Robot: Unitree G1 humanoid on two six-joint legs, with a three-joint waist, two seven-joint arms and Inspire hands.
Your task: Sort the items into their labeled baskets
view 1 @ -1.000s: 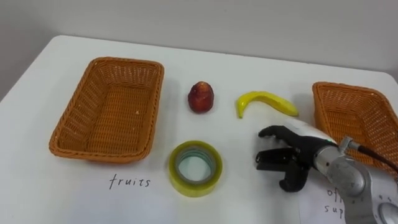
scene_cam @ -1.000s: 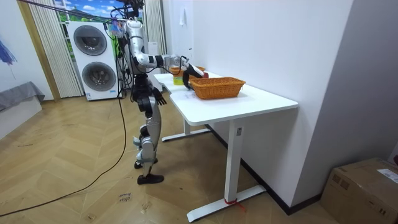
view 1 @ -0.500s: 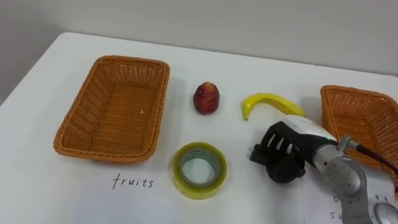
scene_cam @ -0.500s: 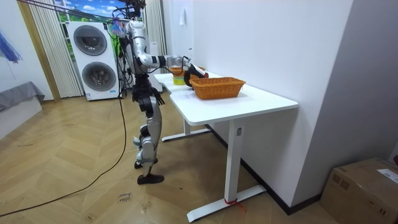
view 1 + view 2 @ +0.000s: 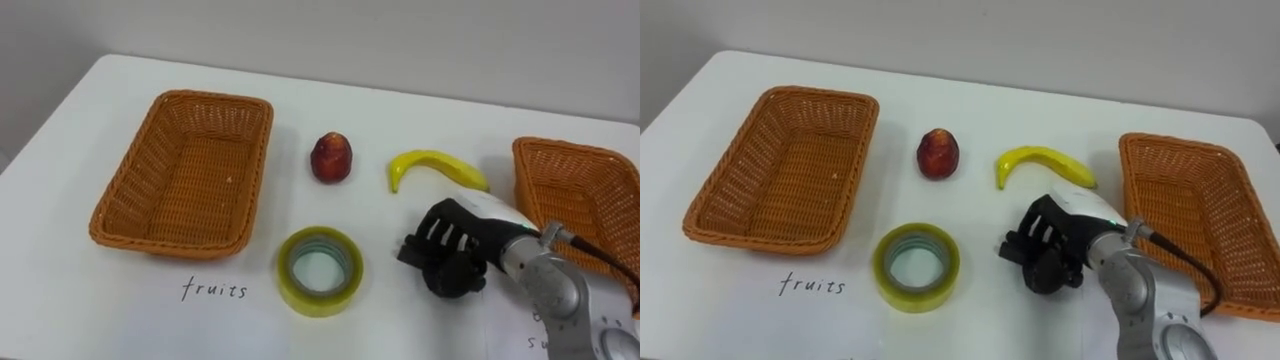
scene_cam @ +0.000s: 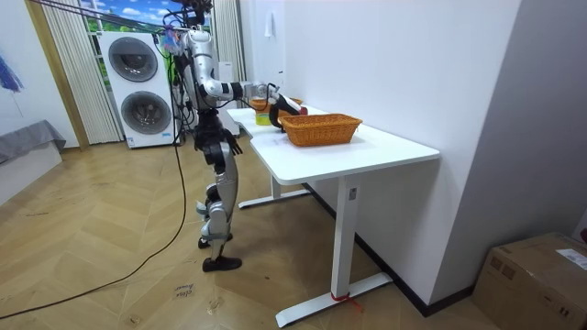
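Evidently nothing is sorted yet: the left basket [image 5: 120, 215] and the right basket [image 5: 600, 165] both lie empty. The red fruit [image 5: 331, 158] and the banana [image 5: 437, 167] sit on the worktop [image 5: 380, 320] between them, with the tape roll [image 5: 319, 270] nearer the robot. The right hand [image 5: 452, 255] rests on the worktop to the right of the tape roll, fingers curled on nothing, so all three items are left to move.

- One tape roll [image 5: 318, 302].
- Two baskets: the left basket [image 5: 180, 175] to the tape roll's left, the right basket [image 5: 585, 200] well off to its right.
- One red fruit [image 5: 331, 158], just beyond the tape roll.
- One banana [image 5: 435, 166], beyond it, rightward.
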